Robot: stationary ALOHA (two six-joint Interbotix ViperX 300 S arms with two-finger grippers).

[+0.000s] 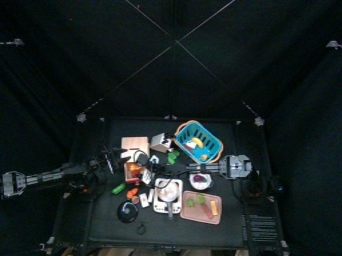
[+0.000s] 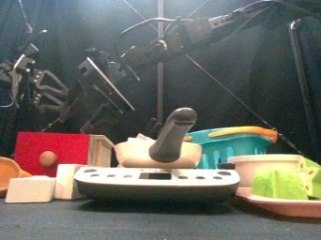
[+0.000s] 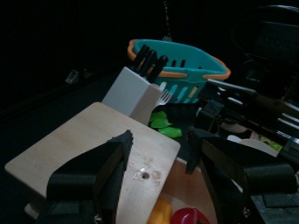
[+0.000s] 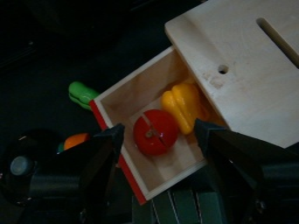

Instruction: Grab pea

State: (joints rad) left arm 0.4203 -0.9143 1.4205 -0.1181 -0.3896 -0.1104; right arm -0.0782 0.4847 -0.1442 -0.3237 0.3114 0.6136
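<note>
The pea (image 3: 176, 131) is a small green pod lying on the table beside the red front of a wooden crate. My left gripper (image 3: 166, 144) hangs open over a wooden board, away from the pea, with nothing between its jaws. In the right wrist view the pea lies on the dark table just outside the wooden crate (image 4: 128, 87). My right gripper (image 4: 158, 131) stands open above that crate, over a red tomato (image 4: 155, 133) and a yellow pepper (image 4: 184, 103).
A teal basket (image 3: 181, 66) stands to the right of the knife block. In the front view a white toy stove, a red box (image 2: 51, 150) and a plate of green food (image 2: 282, 183) crowd the table's front edge. Toys cover much of the table (image 1: 94, 215).
</note>
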